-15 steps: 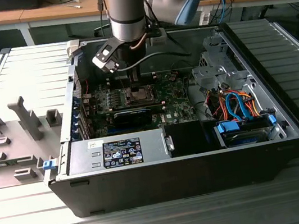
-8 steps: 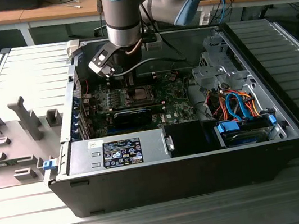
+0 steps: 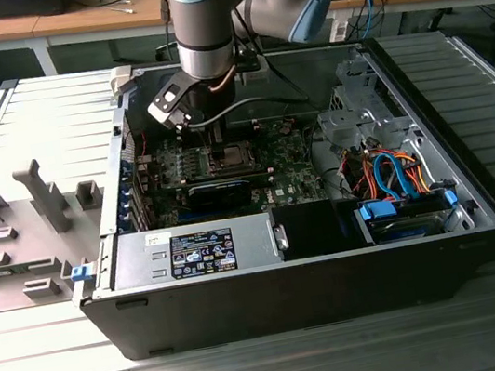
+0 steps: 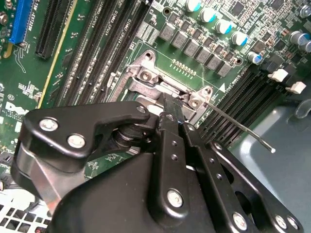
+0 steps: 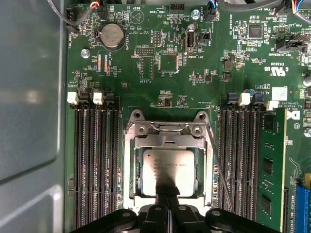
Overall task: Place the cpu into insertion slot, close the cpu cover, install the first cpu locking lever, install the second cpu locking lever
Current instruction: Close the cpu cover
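- The end effector (image 5: 167, 188) has its two black fingers pressed together, and it holds nothing.
- Its tip is right over the near edge of the cpu (image 5: 167, 162).
- The cpu lies flat in the insertion slot (image 5: 128, 165) on the green board (image 5: 160, 63), just ahead of the end effector.
- The cpu cover (image 5: 167, 141) lies down around the cpu, and the grey top shows through its window.
- A thin metal lever (image 4: 238, 125) sticks out from the slot, close beside the end effector.
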{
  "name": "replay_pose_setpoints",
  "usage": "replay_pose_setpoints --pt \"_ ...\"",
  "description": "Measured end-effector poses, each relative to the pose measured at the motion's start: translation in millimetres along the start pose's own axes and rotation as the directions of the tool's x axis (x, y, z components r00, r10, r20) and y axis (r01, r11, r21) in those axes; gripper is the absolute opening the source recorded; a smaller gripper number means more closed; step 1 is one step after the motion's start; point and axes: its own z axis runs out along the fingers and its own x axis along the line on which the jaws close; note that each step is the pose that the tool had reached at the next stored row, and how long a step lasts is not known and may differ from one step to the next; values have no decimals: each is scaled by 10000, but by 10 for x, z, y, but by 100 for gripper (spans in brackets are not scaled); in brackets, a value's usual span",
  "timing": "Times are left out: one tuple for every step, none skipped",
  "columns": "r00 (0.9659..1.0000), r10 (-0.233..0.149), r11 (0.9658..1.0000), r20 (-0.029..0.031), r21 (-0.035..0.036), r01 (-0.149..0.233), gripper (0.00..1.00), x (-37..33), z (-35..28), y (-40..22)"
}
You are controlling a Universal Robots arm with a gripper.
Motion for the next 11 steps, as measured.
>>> replay_pose_setpoints --pt "10000 0 10000 -1 -1 0 11 0 1 1" --pt "10000 1 10000 -2 -1 -1 11 0 3 1" --pt "10000 0 10000 -1 0 0 11 0 7 1" --pt "10000 0 10000 2 2 0 11 -1 9 1" --pt "10000 0 10000 1 2 0 11 -1 9 4" --pt "10000 -1 10000 1 1 1 11 -1 9 13" --pt "10000 0 10000 -1 0 0 11 -1 9 36" --pt "10000 0 10000 -2 4 0 11 -2 7 79" --pt "10000 0 10000 -4 10 0 11 -3 2 111" --pt "10000 0 10000 -3 17 0 11 -3 -9 126" --pt "10000 0 10000 -3 21 0 11 -3 -24 136"
